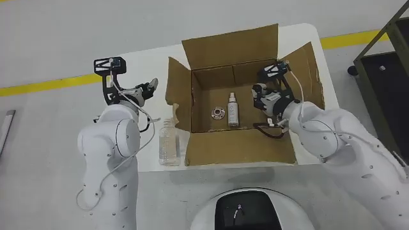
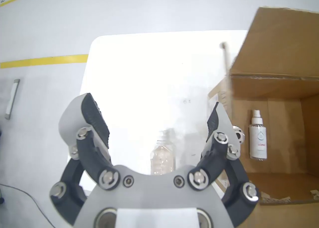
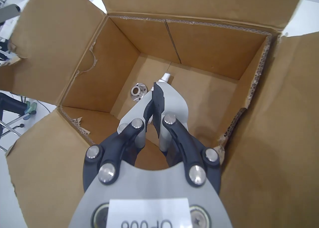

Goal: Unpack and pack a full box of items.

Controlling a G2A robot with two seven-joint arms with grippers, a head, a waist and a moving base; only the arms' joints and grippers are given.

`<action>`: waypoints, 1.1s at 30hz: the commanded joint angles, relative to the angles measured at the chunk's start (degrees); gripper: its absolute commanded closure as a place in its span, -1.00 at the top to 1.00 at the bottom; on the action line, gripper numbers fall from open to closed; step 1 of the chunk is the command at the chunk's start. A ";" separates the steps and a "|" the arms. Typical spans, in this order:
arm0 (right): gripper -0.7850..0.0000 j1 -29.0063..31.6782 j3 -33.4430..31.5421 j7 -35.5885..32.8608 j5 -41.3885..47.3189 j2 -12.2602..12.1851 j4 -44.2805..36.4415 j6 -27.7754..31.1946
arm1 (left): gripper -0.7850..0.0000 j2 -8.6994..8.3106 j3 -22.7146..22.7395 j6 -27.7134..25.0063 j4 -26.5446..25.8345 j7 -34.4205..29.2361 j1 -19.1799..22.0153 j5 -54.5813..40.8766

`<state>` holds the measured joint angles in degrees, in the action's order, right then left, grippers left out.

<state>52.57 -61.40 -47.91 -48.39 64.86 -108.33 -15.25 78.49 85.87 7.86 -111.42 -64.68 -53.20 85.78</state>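
An open cardboard box stands on the white table with its flaps spread. On its floor lie a white spray bottle and a small metal flange. A clear plastic bottle lies on the table just left of the box. My left gripper hangs open over the table left of the box; its wrist view has the clear bottle below its open fingers. My right gripper is shut and empty, above the box's right half, with the flange and the spray bottle's nozzle beyond its tips.
The box's left flap stands up between the left gripper and the box interior. A dark shelf frame stands on the floor right of the table. Bare table lies behind the left gripper, toward the far left corner.
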 commanded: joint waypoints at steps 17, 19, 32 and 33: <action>-1.00 -2.88 3.83 -0.88 -2.43 0.83 2.51 -2.35 | 1.00 -0.26 1.07 -1.37 1.22 -0.25 -0.26 1.25; -1.00 -2.88 3.83 -0.88 -2.43 0.83 2.51 -2.35 | 1.00 -0.26 1.07 -1.37 1.22 -0.25 -0.26 1.25; -1.00 -2.31 3.92 -0.57 -2.63 0.83 3.02 -2.17 | 1.00 -0.26 1.07 -1.37 1.22 -0.25 -0.26 1.25; -1.00 -2.33 4.03 -0.46 -2.85 0.88 3.31 -1.60 | 1.00 -0.26 1.07 -1.37 1.22 -0.25 -0.26 1.25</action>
<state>50.12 -57.46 -48.51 -51.03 65.70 -105.34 -17.29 78.24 86.94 6.49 -110.20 -64.92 -53.46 87.03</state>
